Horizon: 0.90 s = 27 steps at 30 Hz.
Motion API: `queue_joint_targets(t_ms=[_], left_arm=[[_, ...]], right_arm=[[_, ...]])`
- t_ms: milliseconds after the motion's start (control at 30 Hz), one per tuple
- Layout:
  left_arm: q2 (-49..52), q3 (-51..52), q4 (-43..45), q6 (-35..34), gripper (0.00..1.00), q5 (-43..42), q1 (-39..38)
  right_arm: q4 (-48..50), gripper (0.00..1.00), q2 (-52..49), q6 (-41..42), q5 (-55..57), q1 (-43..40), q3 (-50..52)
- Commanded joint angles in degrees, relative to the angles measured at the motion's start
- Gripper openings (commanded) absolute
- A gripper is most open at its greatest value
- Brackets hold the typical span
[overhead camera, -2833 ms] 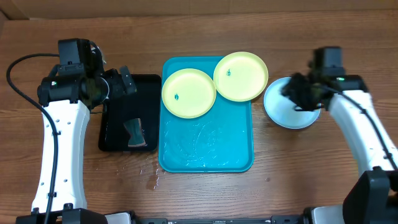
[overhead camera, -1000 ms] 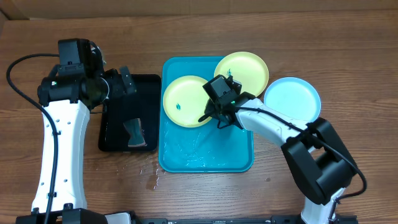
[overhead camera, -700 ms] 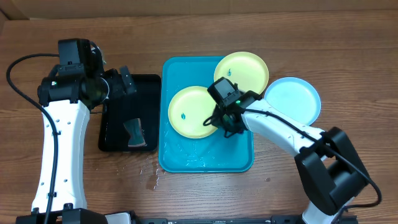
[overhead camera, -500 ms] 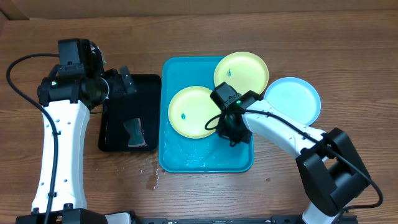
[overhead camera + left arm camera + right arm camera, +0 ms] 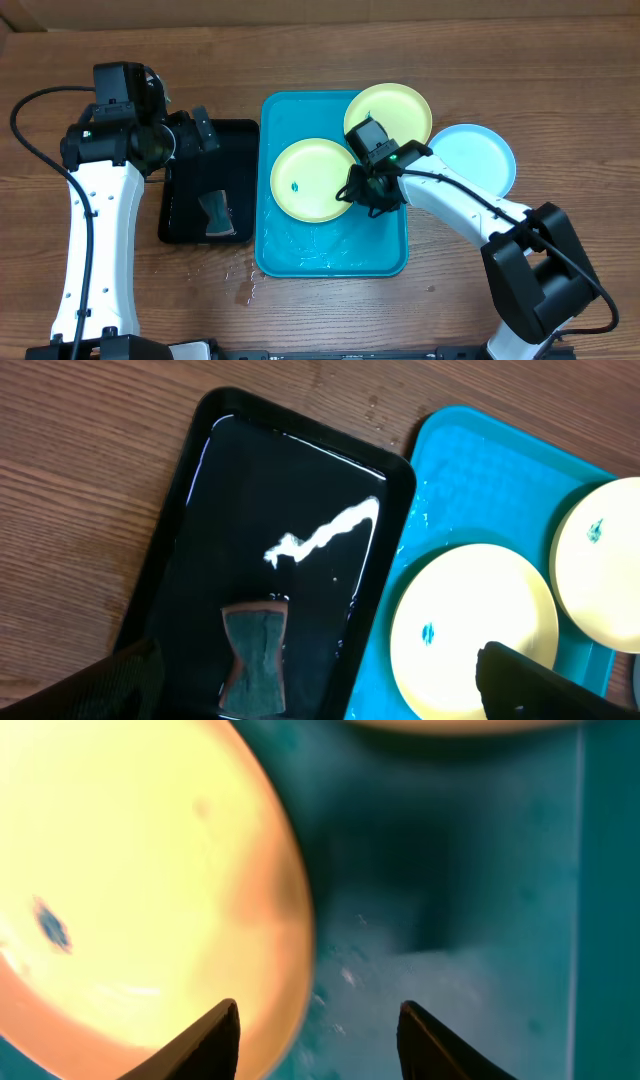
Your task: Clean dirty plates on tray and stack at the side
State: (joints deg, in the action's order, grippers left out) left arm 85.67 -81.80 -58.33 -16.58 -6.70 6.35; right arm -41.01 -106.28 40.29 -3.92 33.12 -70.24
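Note:
The turquoise tray (image 5: 375, 245) holds one pale yellow plate (image 5: 310, 180) with a dark speck. A second yellow plate (image 5: 395, 108) overlaps the tray's far right corner. The light blue plate (image 5: 478, 160) lies on the table to the right of the tray. My right gripper (image 5: 358, 193) hovers low at the near yellow plate's right rim. In the right wrist view the gripper (image 5: 320, 1030) is open, one finger over the plate (image 5: 130, 890), the other over the wet tray (image 5: 480, 920). My left gripper (image 5: 200, 133) stands open above the black tray, holding nothing.
A black tray (image 5: 185, 225) left of the turquoise one holds water and a sponge (image 5: 215, 210); the left wrist view shows the sponge (image 5: 255, 650) too. Water drops dot the table near the turquoise tray's front left corner (image 5: 245, 285).
My right gripper slid the near yellow plate toward the tray's middle, then opened and let go of its rim. The left arm has not moved.

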Motion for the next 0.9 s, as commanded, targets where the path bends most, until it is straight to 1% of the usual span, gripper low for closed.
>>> queue_joint_targets(t_ms=[0, 67, 233, 367, 500, 633, 800, 867], left_arm=[[0.59, -1.18, 0.02, -1.01, 1.00, -0.37, -0.52], [0.59, -1.18, 0.02, -1.01, 1.00, -0.37, -0.52], [0.59, -1.18, 0.02, -1.01, 1.00, -0.37, -0.52], [0.59, -1.18, 0.02, -1.01, 1.00, -0.37, -0.52], [0.59, -1.18, 0.02, -0.98, 1.00, -0.37, -0.52], [0.59, -1.18, 0.02, -1.01, 1.00, -0.37, -0.52], [0.59, -1.18, 0.02, -1.01, 1.00, -0.37, -0.52], [0.59, -1.18, 0.02, -1.01, 1.00, -0.37, -0.52]], right_arm=[[3.50, 0.53, 1.33, -4.81, 2.64, 0.20, -0.11], [6.73, 0.53, 0.83, -6.32, 4.09, 0.24, 0.46], [10.95, 0.50, -0.92, -6.27, 6.93, 0.24, 1.66], [11.76, 0.47, -1.55, -6.27, 9.92, 0.22, 1.66], [12.55, 0.42, -1.62, -6.27, 9.92, 0.22, 1.66], [13.49, 0.40, -3.08, -6.25, 9.88, 0.28, 1.66], [13.79, 0.31, -4.00, -6.25, 9.20, 0.28, 1.64], [13.79, 0.25, -4.00, -6.23, 9.18, 0.28, 1.64]])
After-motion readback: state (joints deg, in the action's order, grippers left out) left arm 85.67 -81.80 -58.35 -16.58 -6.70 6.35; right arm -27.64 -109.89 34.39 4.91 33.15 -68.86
